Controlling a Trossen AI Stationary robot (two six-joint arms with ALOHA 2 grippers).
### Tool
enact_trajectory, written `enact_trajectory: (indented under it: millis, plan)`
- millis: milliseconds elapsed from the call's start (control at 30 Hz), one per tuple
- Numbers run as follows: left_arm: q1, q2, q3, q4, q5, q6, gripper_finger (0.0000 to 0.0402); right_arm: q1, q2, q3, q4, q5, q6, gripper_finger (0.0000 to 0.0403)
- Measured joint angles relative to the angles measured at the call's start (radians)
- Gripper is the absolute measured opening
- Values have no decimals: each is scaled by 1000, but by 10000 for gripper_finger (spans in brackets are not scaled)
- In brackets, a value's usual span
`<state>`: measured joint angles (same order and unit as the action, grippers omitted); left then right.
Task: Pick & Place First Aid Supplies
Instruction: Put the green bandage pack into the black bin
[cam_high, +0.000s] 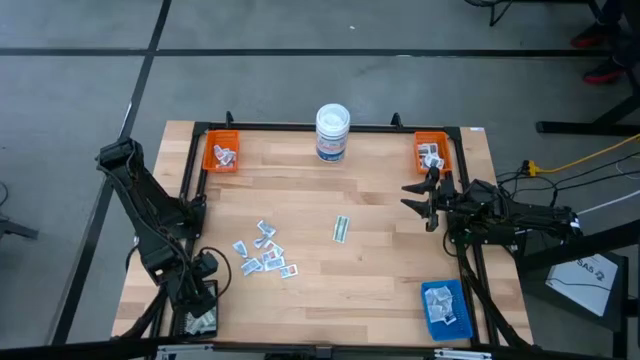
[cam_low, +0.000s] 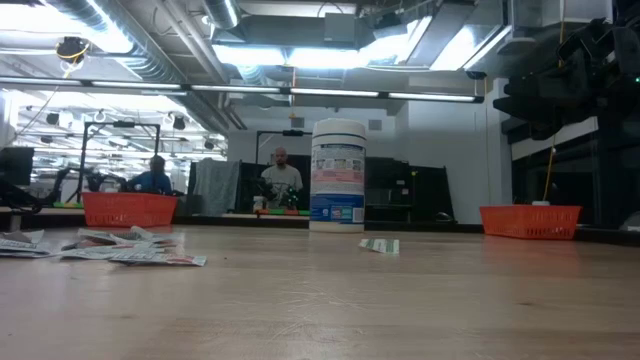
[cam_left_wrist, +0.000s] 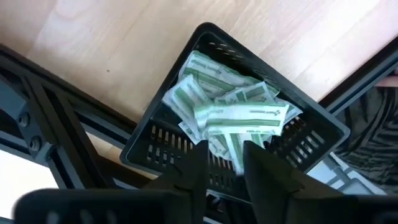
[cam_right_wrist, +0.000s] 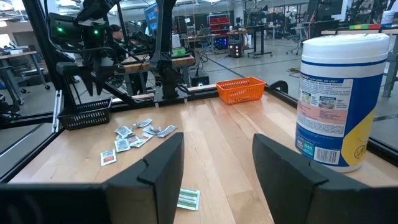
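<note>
Several small white packets (cam_high: 262, 250) lie flat in a loose cluster on the wooden table, left of the middle. One pale greenish strip (cam_high: 341, 229) lies near the centre. A black basket (cam_left_wrist: 205, 31) at the table's near left corner holds a heap of greenish strips (cam_left_wrist: 230, 106). My left gripper (cam_left_wrist: 225, 152) hangs open just above that heap, pointing steeply down, with nothing between its fingers. At the table's right side my right gripper (cam_right_wrist: 214, 168) stands open and level, pointing toward the left edge, clear of everything.
A white round tub (cam_high: 332, 132) stands at the far middle. Two orange trays (cam_high: 221, 150) (cam_high: 432, 150) with packets sit at the far left and far right. A blue tray (cam_high: 445, 308) with packets is at the near right. A black frame (cam_high: 330, 126) edges the table.
</note>
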<state>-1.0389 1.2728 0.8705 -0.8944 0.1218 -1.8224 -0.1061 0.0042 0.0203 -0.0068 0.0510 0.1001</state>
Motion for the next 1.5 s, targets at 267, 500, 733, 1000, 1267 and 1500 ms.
enact_trajectory:
  millis: [267, 500, 733, 1000, 1267, 1500]
  plan:
    - [13, 0, 0, 2, -77, 73, 134, 0, 0, 0, 0, 0, 0, 191]
    - [123, 0, 0, 8, -114, 275, 135, 0, 0, 0, 0, 0, 0, 191]
    - [329, 0, 0, 43, -162, 654, 136, 0, 0, 0, 0, 0, 0, 191]
    - [597, 0, 0, 341, -269, 1277, 135, 0, 0, 0, 0, 0, 0, 191]
    - [743, 9, 0, 656, -429, 1743, 134, 0, 0, 0, 0, 0, 0, 191]
    - [811, 106, 1, 817, -442, 1876, 134, 0, 0, 0, 0, 0, 0, 191]
